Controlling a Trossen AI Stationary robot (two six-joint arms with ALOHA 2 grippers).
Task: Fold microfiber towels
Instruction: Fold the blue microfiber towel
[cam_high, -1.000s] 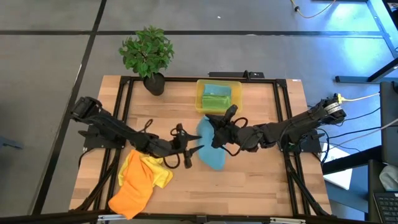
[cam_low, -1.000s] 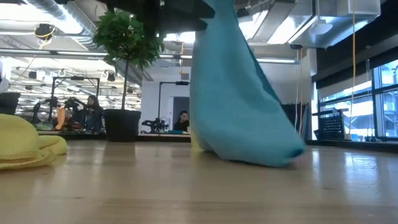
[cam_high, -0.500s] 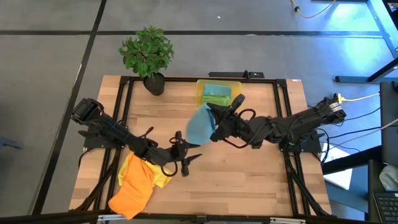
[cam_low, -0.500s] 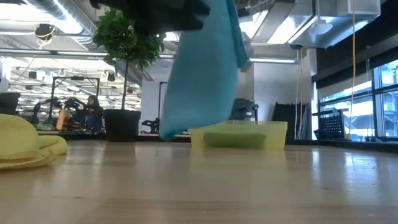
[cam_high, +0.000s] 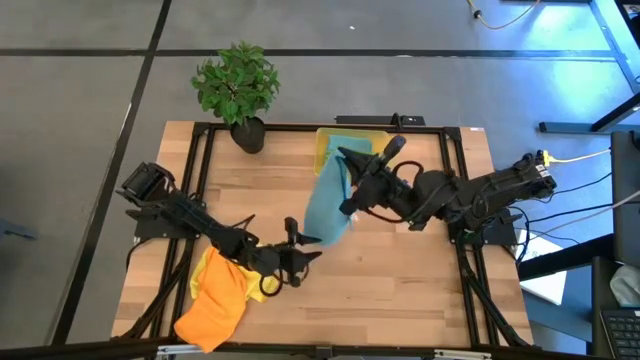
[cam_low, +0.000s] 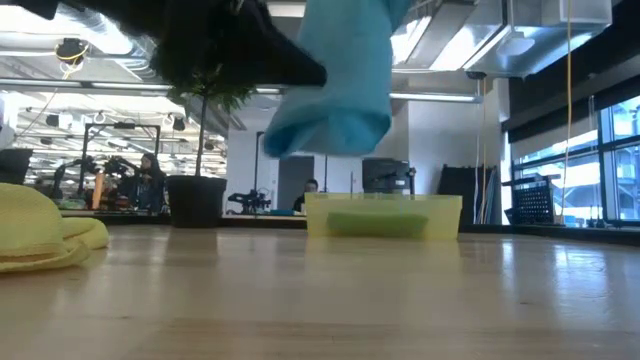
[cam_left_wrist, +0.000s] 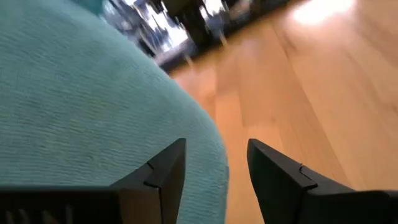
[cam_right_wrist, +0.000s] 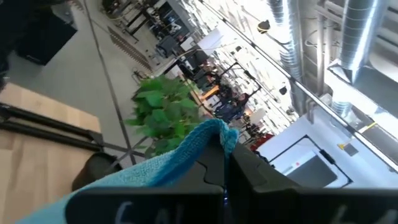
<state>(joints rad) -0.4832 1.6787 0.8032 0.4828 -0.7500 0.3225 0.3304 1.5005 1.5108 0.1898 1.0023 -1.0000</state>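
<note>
Teal-blue towel (cam_high: 327, 205): soft, finely looped microfiber, one plain colour, hanging in loose draped folds clear of the counter (cam_high: 400, 290), its lower end bunched and rounded in the low view (cam_low: 335, 90). Held at an upper corner by the right gripper (cam_high: 347, 160), whose fingers are pressed fully together on a pinched fold of the cloth just in front of the yellow bin (cam_high: 322, 150). Left gripper (cam_high: 312, 254): low over the counter's middle, fingers (cam_left_wrist: 163, 171) parted to a moderate gap with nothing between them; the hanging towel fills much of its wrist view (cam_left_wrist: 81, 112), and it seems close to the cloth's lower edge, though contact cannot be told. Green towel (cam_low: 380, 222): lying flat inside the bin, seen through its translucent wall. Yellow towel (cam_high: 255, 275) and orange towel (cam_high: 215, 310): crumpled together in a heap at the counter's near left, orange overlapping yellow. Potted plant (cam_high: 238, 88): at the far left corner.
</note>
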